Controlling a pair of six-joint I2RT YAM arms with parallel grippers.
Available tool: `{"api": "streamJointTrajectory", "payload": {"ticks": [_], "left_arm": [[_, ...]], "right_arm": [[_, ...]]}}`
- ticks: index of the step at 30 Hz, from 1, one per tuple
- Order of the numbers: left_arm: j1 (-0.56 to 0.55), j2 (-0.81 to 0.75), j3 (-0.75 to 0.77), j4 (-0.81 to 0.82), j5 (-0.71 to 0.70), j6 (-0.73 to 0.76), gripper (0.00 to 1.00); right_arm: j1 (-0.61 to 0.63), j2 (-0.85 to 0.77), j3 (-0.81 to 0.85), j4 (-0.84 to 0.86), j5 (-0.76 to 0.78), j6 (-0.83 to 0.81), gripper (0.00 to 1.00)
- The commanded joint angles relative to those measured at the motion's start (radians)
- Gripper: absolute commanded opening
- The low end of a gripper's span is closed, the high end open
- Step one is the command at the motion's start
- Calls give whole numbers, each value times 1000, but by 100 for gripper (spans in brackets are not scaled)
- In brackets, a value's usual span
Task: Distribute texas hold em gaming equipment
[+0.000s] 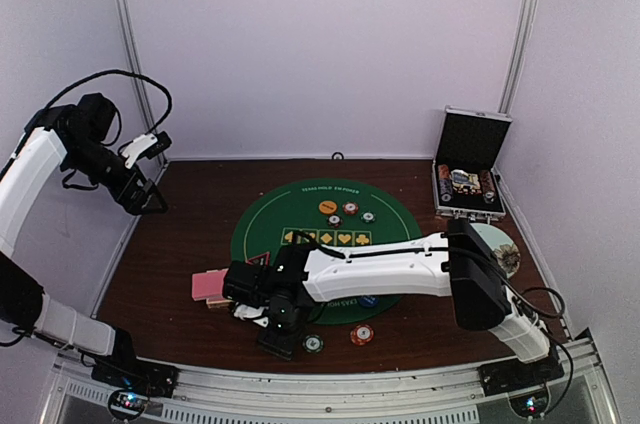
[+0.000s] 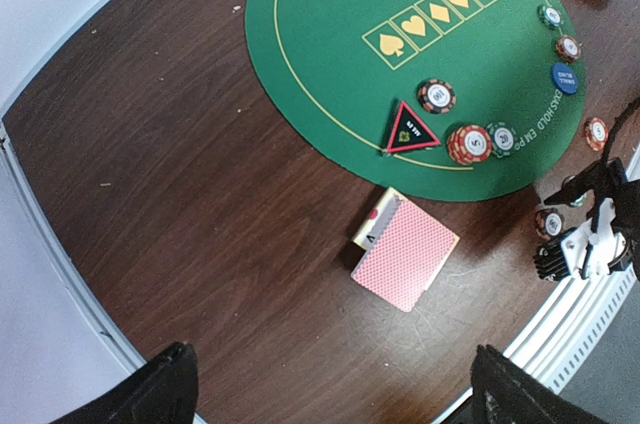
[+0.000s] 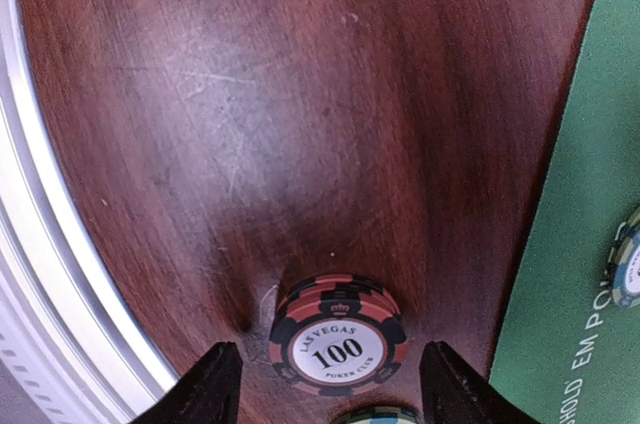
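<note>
— Right fingers (image 3: pixel 205 389) hang low over the tabletop (image 3: pixel 200 94), one on each side of the red and black chips (image 3: pixel 338 339). What's the job?
— Picking those chips up, I think. The fingers are spread, with a small gap each side, touching nothing.
— Next?
— Squeeze in evenly, then lift. The green mat (image 3: pixel 580 244) lies just beside them.
— Left fingers (image 2: pixel 165 384)?
— Wide apart, empty, up high.

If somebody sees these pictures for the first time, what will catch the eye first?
The round green poker mat fills the middle of the brown table. Near the front edge the right tool stands open around a red-and-black chip marked 100. A pink-backed card deck lies on the wood left of the mat.
</note>
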Motion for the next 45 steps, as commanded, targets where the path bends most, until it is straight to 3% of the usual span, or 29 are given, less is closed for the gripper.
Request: {"api": "streamJointTrajectory", "payload": {"ticks": [1,21,29,45], "left_arm": [[7,9,13,-4,6,9,98],[7,3,13,-4,-2,12,98],[7,0,13,-4,-2,12,98],[7,1,21,-4,-2,11,97]], "right_arm": [[7,9,38,-6,40,-11,64],[6,32,45,-7,29,-13,58],[6,14,42,-7,39,-10,48],[6,17,67,-27,39,-16,52]]}}
